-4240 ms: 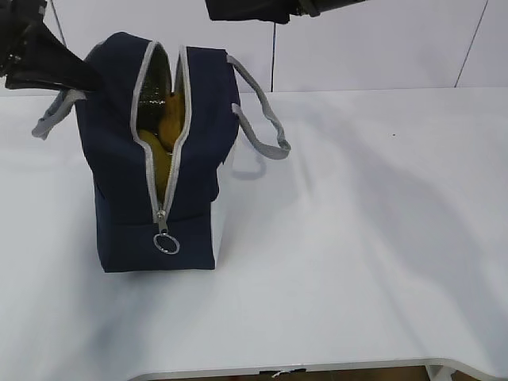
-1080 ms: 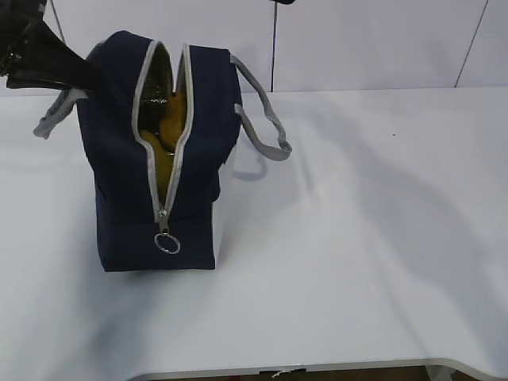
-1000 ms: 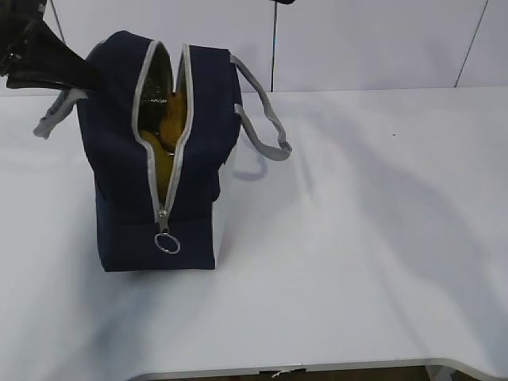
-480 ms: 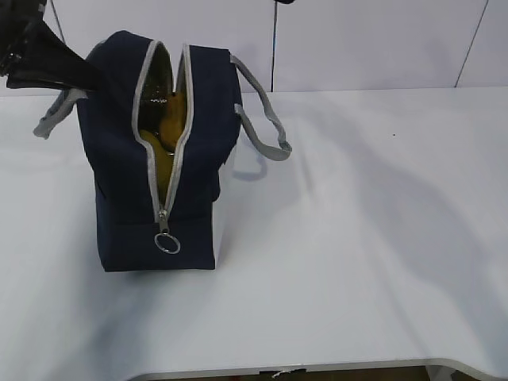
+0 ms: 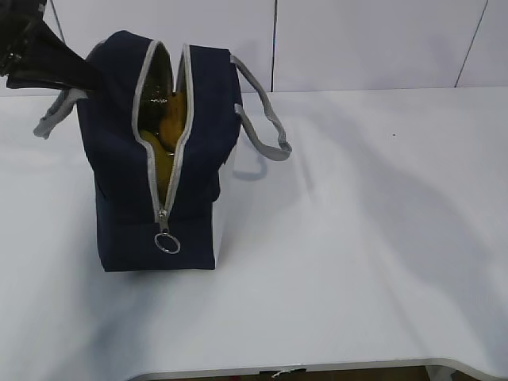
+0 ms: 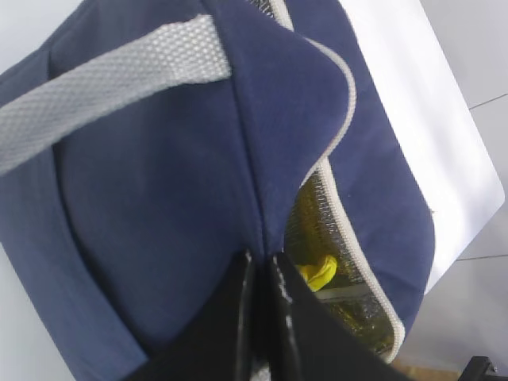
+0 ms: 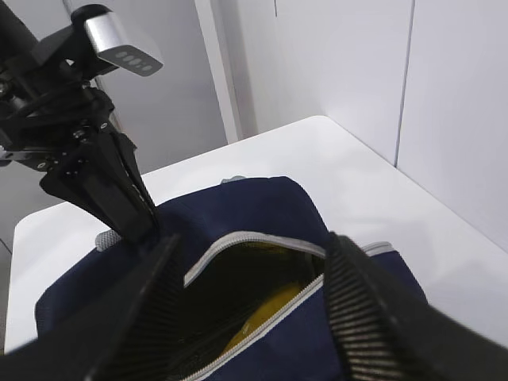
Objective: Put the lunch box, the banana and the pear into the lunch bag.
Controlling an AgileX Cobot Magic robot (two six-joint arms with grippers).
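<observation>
The navy lunch bag stands upright on the left of the table, its grey zipper open at the top. Yellow fruit shows in the slit: a rounder orange-yellow shape, probably the pear, above the banana. My left gripper is shut on the bag's upper left wall; in the left wrist view its jaws pinch the navy fabric beside a yellow banana tip. My right gripper hovers open and empty above the opening, with the banana below. The lunch box is hidden.
The white table stretches right of the bag, and its front edge curves at the bottom. A grey handle droops off the bag's right side. A metal ring pull hangs at the zipper's end. White wall panels stand behind.
The right arm, dark at the exterior view's top edge before, has left that view. The bag, the fruit and the left gripper have not moved.
</observation>
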